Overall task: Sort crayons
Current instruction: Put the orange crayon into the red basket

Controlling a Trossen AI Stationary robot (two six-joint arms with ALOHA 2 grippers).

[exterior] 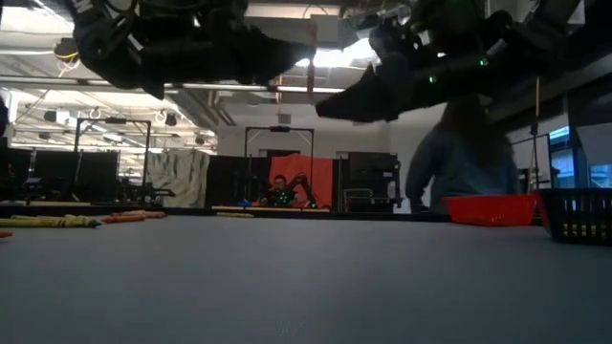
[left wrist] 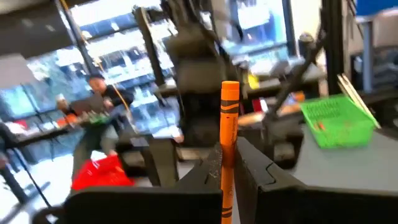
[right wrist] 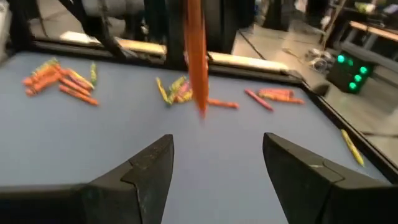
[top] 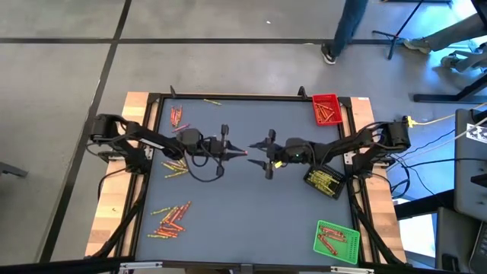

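Now orange crayon point(left wrist: 229, 149) between left gripper point(left wrist: 225, 168) fingers.

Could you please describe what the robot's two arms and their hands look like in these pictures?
Both arms are dark, near black, built of jointed segments with black cables looping beside them. The left hand and right hand each end in two dark, blocky fingers with angular, stepped tips. Small green lights glow on the right arm.

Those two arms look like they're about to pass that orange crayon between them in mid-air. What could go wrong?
The left gripper pinches the orange crayon near its middle, but it could tilt or slip. The right gripper is open just short of it; closing off-centre might knock it down onto the table, away from the trays.
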